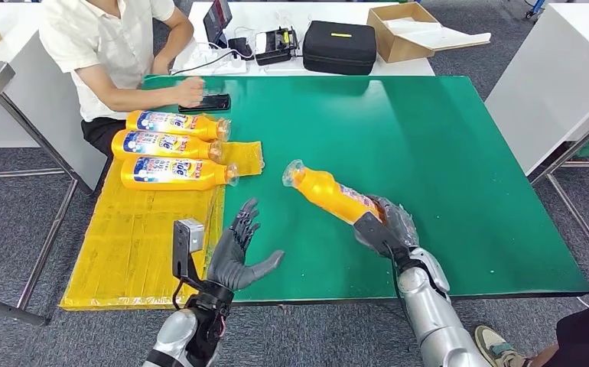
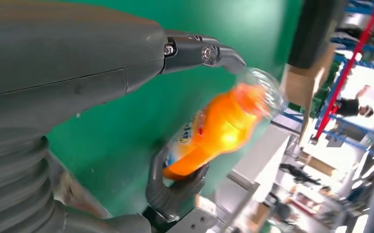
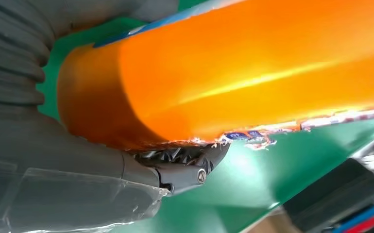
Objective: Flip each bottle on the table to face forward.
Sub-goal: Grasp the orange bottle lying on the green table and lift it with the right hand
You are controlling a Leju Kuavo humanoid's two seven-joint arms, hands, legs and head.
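Note:
My right hand (image 1: 384, 224) grips the base end of an orange bottle (image 1: 330, 193) over the green table (image 1: 444, 153); the bottle's clear cap end points toward the far left. Up close, the right wrist view has the orange bottle body (image 3: 253, 73) lying against my palm. The left wrist view catches the same bottle (image 2: 214, 131), blurred, with my right hand's fingers (image 2: 173, 189) wrapped under it. My left hand (image 1: 235, 252) hovers open near the table's front edge, left of the held bottle. Three more orange bottles (image 1: 170, 148) lie side by side on a yellow mat (image 1: 138, 229), labels up.
A person sits at the far left corner with a hand beside a black phone (image 1: 207, 102). Behind the green table, a white table carries a black case (image 1: 339, 46), a cardboard box (image 1: 410, 30) and electronics. Another person's shoe (image 1: 494, 344) is at the lower right.

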